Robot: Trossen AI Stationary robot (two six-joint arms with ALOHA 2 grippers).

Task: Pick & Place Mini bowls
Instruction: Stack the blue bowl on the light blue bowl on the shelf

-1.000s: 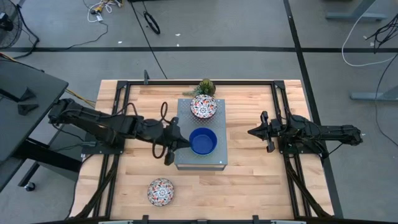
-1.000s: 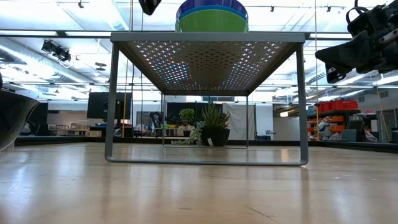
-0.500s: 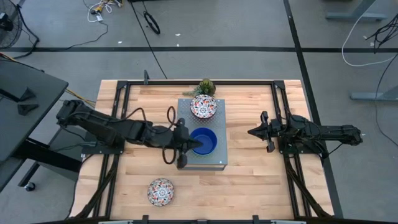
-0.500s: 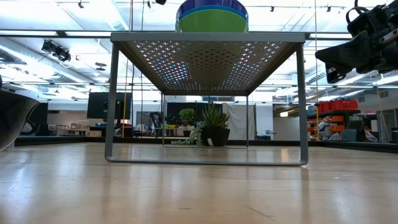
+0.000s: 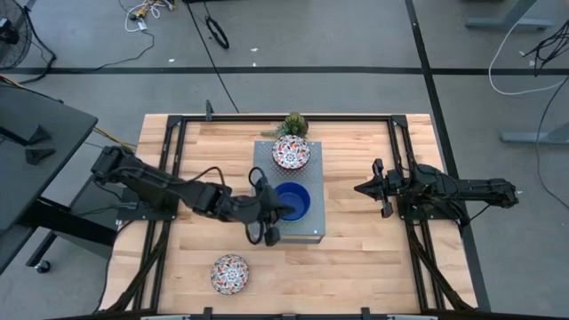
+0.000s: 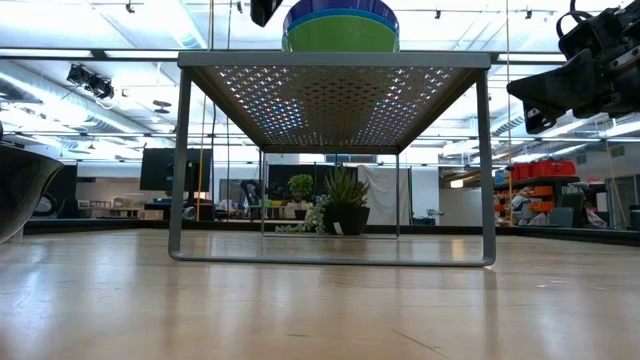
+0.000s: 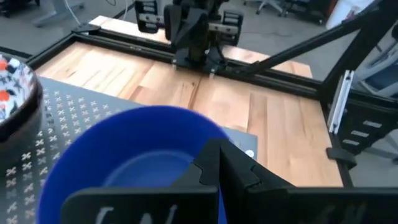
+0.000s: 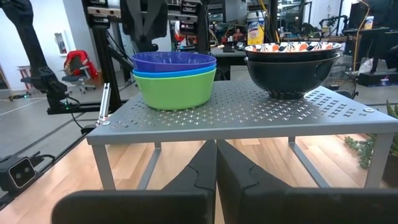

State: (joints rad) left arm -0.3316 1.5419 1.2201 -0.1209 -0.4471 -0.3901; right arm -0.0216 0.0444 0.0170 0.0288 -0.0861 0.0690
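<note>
Left pincer [image 5: 277, 213] at blue bowl [image 5: 291, 201] rim, grip state unclear; bad bite could drag whole stack off rack [image 5: 307, 229].

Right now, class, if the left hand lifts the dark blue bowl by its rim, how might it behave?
The dark blue bowl looks rigid, so it should keep its shape. It nests in the light blue bowl and green bowl; those might drag up with it. Its smooth rim could slip at the left hand.
</note>
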